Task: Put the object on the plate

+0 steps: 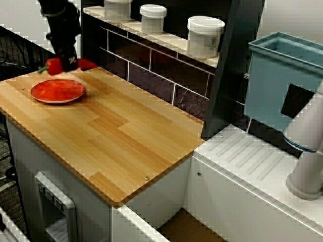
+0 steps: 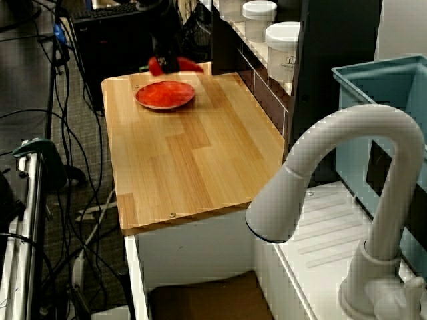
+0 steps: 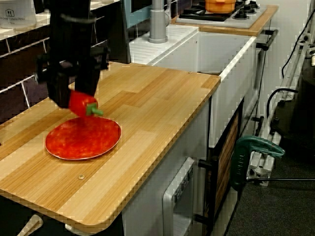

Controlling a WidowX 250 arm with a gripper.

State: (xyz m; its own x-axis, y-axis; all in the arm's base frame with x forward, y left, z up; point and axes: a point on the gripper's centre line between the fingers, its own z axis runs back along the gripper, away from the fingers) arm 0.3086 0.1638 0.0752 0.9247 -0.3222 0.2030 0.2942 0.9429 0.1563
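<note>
Chili pepper (image 1: 59,65), glossy red with a short green stem, hangs in the air pinched crosswise by the black gripper (image 1: 67,59), just above the far rim of the plate (image 1: 58,91). Seen from the first camera, its stem end points toward 9 o'clock and its tapered tip juts out past the gripper toward 3 o'clock. It does not appear to touch the plate, though from the third camera the stem end sits close over the rim and the gap is hard to judge.

Judging by this, the pick-up is done and the carry is nearly over; what is left is the lowering onto the plate and the release.

Materials are plain to read. The plate is small, round and flat, red-orange with a slightly raised rim and a mottled, matte face. It lies on a wooden table (image 1: 116,136) of pale butcher-block strips with a smooth finish and rounded corners. Behind it, at 12 o'clock, a shelf over dark glossy tiles carries white lidded jars (image 1: 204,36), cylindrical and plastic-looking. At 3 o'clock a white ribbed drainboard (image 1: 252,156) adjoins the table, with a curved white faucet (image 2: 347,173) beside it.
</note>
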